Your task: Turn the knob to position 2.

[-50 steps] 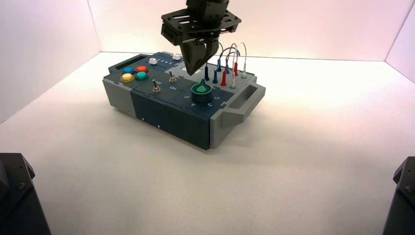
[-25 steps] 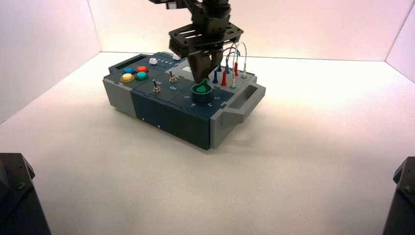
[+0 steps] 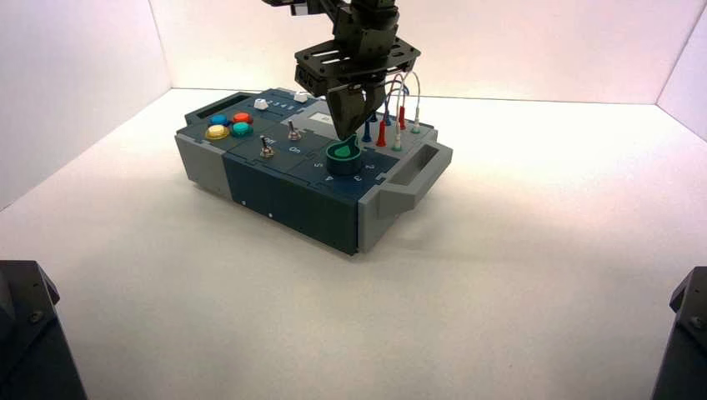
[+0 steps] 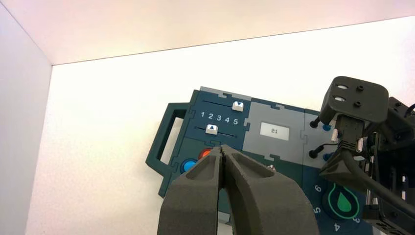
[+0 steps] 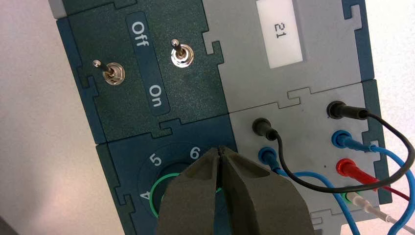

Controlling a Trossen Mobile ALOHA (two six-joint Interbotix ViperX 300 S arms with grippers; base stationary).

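White walls (image 3: 75, 83) ring the worktop (image 3: 500, 292); the box (image 3: 275, 187) sits toward its far edge. From above, the right claw (image 3: 348, 133) has dropped to the knob (image 3: 343, 152), so turning toward position 2 (image 3: 369, 167) looks ready to start. Four buttons (image 3: 230, 124) and two toggles (image 3: 266, 148) show. Left wrist: the left claw (image 4: 222, 147) hangs closed and empty above the box; two sliders (image 4: 238, 105). Right wrist: the right claw is pinched closed, holding nothing, with its tips at the knob.

The box (image 5: 313, 68) is seen to be of matt plastic panels, grey and dark blue, and the two toggle switches (image 5: 181, 55) of shiny metal. The green knob (image 3: 343, 151) looks smooth plastic. A matt, faintly grainy finish is shown on the right gripper (image 5: 221, 152) jaws, and the worktop (image 3: 500, 275) is matt white.
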